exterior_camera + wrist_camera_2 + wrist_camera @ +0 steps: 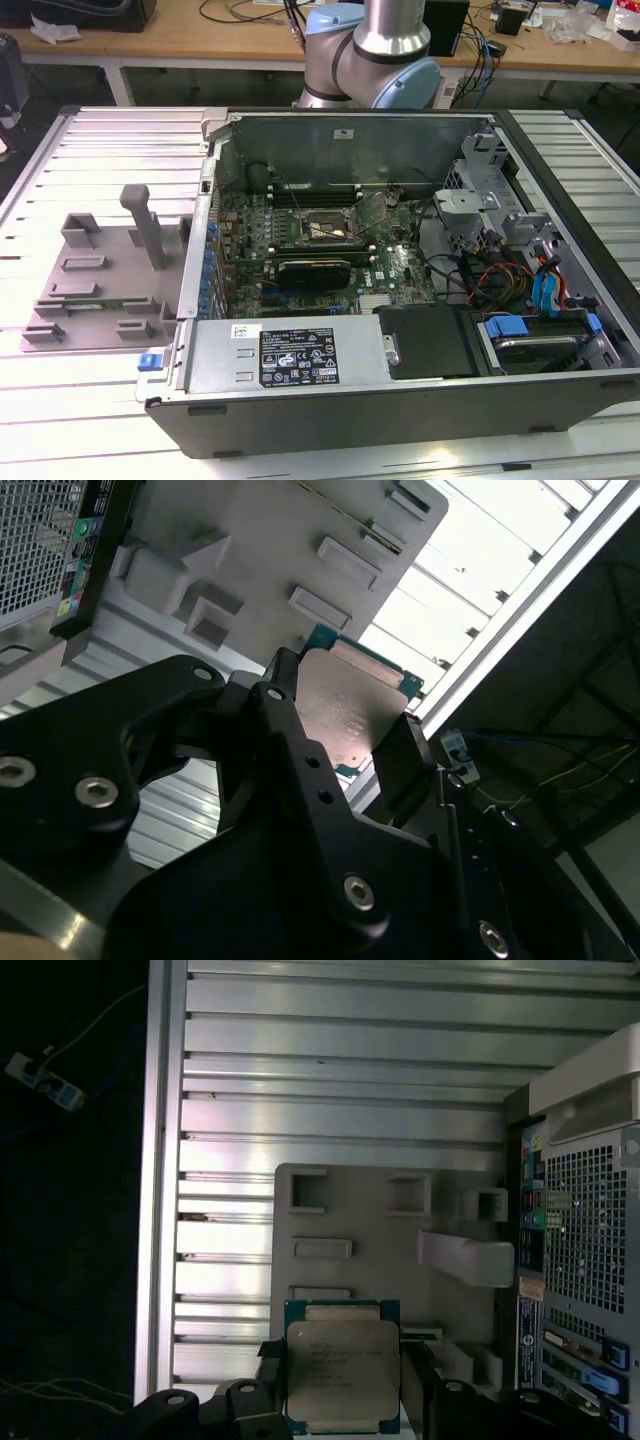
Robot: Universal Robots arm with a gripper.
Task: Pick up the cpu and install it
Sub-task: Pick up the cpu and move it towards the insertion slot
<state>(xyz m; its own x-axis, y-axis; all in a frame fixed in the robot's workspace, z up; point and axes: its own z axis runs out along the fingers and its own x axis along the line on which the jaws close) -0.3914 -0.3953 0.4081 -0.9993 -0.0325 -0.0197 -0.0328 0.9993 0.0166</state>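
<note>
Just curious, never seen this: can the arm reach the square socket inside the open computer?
Probably yes. The computer case lies open on top and nothing stands over the socket. The gripper, shut on the chip, hangs near the grey tray.

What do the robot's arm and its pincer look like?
The arm is a round silver tube with pale blue joint covers. The pincer is black, chunky and angular, dotted with shiny silver screws.

A robotics lab or workshop: an opened PC case [400, 400] sits on a slatted metal table [110, 140], with cable-strewn wooden benches [220, 45] behind the arm [380, 50].
</note>
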